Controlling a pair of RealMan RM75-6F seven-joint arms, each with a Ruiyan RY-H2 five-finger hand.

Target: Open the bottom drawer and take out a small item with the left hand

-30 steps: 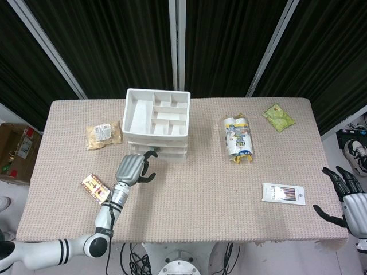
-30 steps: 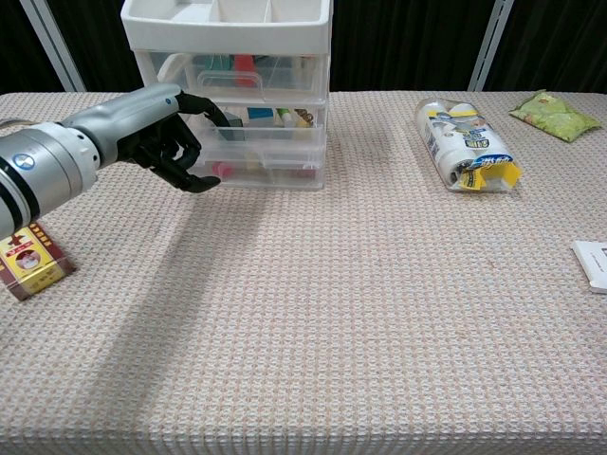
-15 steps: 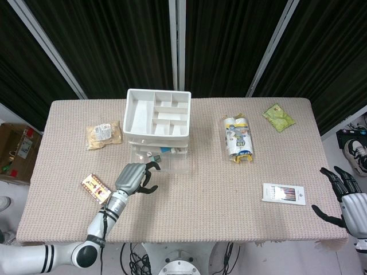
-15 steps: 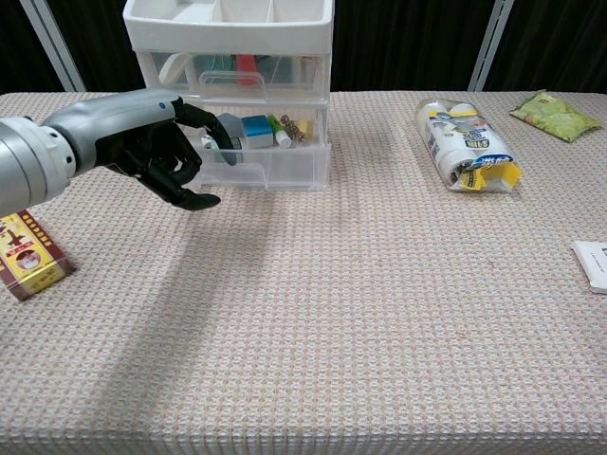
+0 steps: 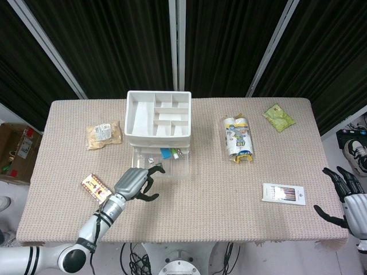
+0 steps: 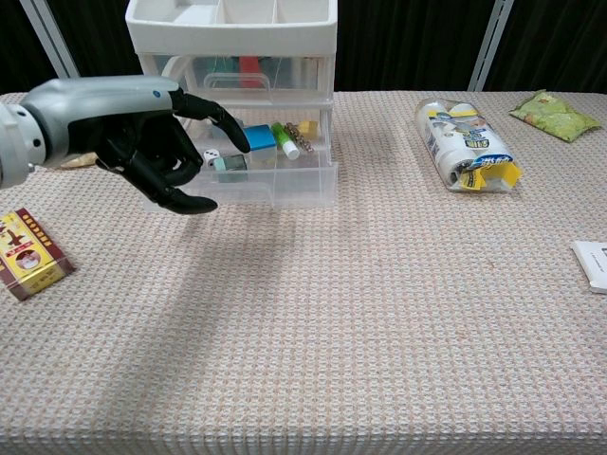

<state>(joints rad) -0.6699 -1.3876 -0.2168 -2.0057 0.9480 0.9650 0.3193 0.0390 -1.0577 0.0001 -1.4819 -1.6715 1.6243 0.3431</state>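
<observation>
The white drawer unit stands at the back of the table, left of centre. Its clear middle drawer is pulled out toward me. Inside lie a blue box, a green tube, a white die and a yellow piece. My left hand is at the drawer's front left corner, one finger hooked over the front wall and the thumb below it. My right hand hangs past the table's right front corner, fingers spread, holding nothing.
A red and yellow box lies left of my left hand. A tan snack bag is at the back left. A tissue pack, a green packet and a pencil box lie on the right.
My left hand has drawn back toward me, and the middle drawer has slid out with it, uncovering the small items inside. The right hand has barely moved.
</observation>
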